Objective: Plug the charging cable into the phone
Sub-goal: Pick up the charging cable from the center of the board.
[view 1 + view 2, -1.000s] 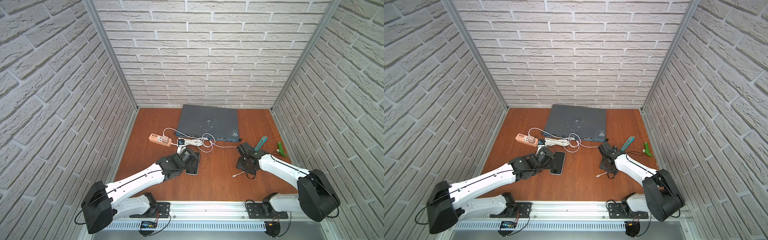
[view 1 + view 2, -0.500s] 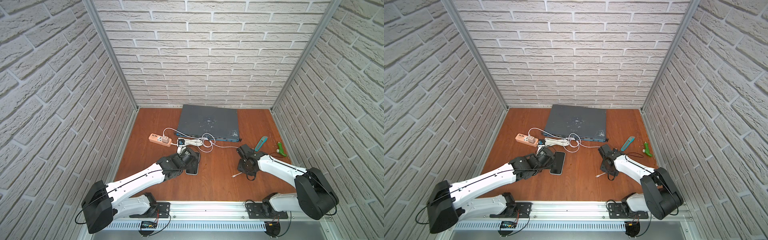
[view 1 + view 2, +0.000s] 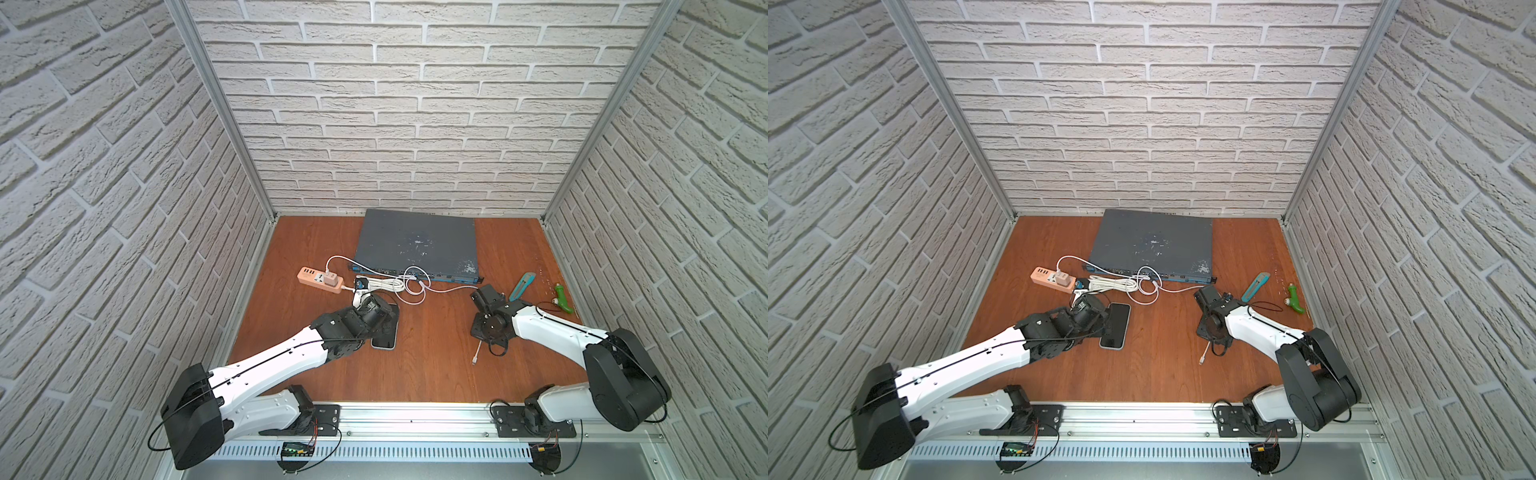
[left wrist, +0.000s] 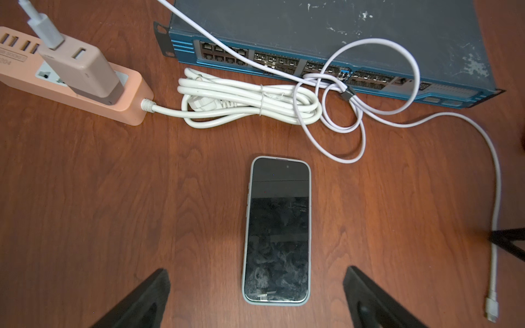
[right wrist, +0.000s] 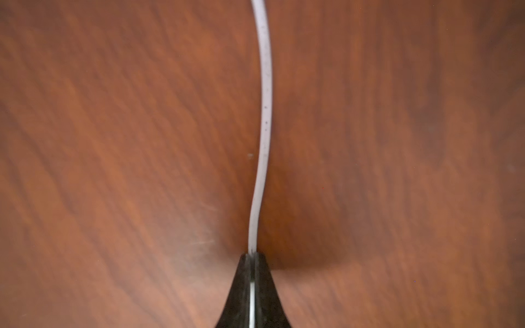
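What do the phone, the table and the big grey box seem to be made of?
The phone: glossy glass front, showing reflections and smudges; pale rim, metal or plastic. The table: reddish wood grain, possibly veneer or laminate. The grey box: probably painted metal, with chipped whitish scuffs.

The tabletop (image 3: 436, 374) is reddish-brown with wood grain. The phone (image 4: 277, 233) has a black screen and a pale silvery rim. The charging cable (image 4: 495, 198) is white, the power strip (image 4: 133, 93) peach. The far flat box (image 3: 415, 245) is dark grey, flecked white, with a blue front.
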`<action>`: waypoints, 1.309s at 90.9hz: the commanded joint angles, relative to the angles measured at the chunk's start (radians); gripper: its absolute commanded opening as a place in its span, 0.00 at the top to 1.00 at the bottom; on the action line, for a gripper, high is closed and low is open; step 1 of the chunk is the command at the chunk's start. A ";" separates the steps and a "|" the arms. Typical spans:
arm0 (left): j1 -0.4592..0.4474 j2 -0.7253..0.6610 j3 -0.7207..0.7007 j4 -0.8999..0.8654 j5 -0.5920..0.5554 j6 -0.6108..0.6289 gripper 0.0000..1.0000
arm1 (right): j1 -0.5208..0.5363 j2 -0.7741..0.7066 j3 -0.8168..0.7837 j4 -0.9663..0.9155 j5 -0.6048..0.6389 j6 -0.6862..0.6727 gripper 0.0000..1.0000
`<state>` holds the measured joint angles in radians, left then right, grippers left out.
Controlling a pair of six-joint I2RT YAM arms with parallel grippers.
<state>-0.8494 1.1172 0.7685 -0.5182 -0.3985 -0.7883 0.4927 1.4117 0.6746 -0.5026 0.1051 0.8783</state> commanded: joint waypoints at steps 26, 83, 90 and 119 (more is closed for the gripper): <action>-0.058 0.123 -0.069 0.497 0.280 0.059 0.02 | 0.109 -0.132 0.198 0.006 -0.169 -0.022 0.97; -0.125 0.335 0.060 0.709 0.527 0.176 0.19 | 0.205 -0.164 0.284 -0.002 -0.176 -0.030 0.97; -0.126 0.342 0.062 0.705 0.527 0.172 0.22 | 0.206 -0.171 0.285 -0.002 -0.176 -0.029 0.97; -0.125 0.389 0.082 0.702 0.564 0.164 0.45 | 0.211 -0.199 0.290 -0.009 -0.165 -0.028 0.97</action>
<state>-0.9691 1.4902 0.8234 0.1520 0.1345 -0.6289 0.6926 1.2381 0.9447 -0.5163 -0.0708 0.8600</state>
